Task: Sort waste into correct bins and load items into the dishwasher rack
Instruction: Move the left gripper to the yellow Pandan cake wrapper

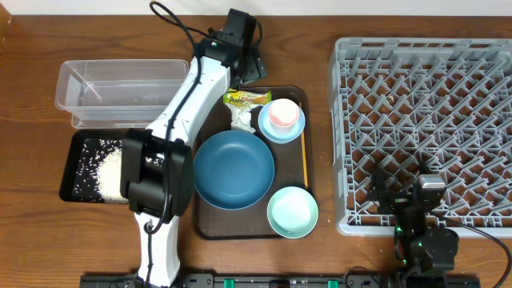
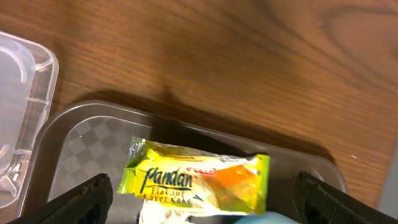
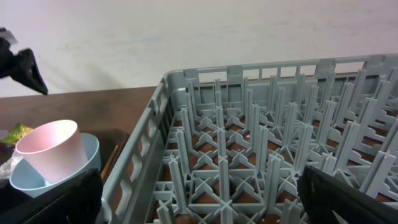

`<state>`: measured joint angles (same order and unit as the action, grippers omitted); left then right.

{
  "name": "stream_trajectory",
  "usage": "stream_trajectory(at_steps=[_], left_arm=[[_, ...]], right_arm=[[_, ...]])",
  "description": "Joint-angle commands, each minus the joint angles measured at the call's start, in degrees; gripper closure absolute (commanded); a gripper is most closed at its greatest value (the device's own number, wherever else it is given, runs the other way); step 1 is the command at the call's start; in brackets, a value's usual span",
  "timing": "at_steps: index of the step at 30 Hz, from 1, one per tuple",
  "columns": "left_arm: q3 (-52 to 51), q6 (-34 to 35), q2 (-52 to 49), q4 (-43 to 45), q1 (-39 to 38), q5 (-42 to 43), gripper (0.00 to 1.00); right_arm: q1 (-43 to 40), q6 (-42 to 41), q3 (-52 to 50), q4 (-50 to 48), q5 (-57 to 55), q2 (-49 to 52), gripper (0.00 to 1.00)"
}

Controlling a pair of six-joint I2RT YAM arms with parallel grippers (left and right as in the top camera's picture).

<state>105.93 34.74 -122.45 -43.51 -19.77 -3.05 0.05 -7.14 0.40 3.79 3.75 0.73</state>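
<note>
I'm watching the left arm [image 1: 182, 108] stretching across the brown serving tray [image 1: 206, 228] toward its far end. Its jaws are standing wide apart and gripping nothing. They are hanging over the snack wrapper [image 1: 246, 98].

In the wrist view the wrapper is lying below and between the two black fingers [image 2: 87, 196]. Its long axis is running from one finger toward the other. Closing as they stand would, I judge, be squeezing it end to end rather than across its narrow width. A turn of the wrist might be giving a cleaner pinch.

The wrapper is a flat, glossy yellow-green sachet with crimped ends, and it looks thin and slippery. It is lying partly over the crumpled white tissue [image 1: 242, 118], which is soft and creased. It is just beside the light-blue dish [image 1: 280, 128], which is carrying the smooth pink cup [image 1: 283, 114]. The tray floor under it is showing a faint checkered texture.

The clear tub [image 1: 120, 84] and the black tray [image 1: 76, 152], which is speckled with rice grains [image 1: 104, 172], are sitting on the table to the left of the arm.

The right arm [image 1: 424, 232] is waiting well away at the near edge of the grey latticed rack [image 1: 424, 96]. Its jaws are spread open and empty, so the left arm is plainly the nearer one.
</note>
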Motion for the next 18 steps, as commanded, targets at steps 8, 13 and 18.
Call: stream_trajectory(at_steps=[8,13,18], left_arm=[[0.2,5.5,-5.0,-3.8,0.1,-2.7,0.06],[0.1,6.3,-6.2,-5.1,0.0,-2.8,0.06],[0.0,6.1,-7.1,-4.1,0.0,-2.8,0.06]], right_arm=[[-0.4,0.5,-0.1,0.2,-0.3,-0.2,0.01],[-0.4,0.5,-0.1,0.2,-0.3,-0.2,0.01],[-0.4,0.5,-0.1,0.2,-0.3,-0.2,0.01]])
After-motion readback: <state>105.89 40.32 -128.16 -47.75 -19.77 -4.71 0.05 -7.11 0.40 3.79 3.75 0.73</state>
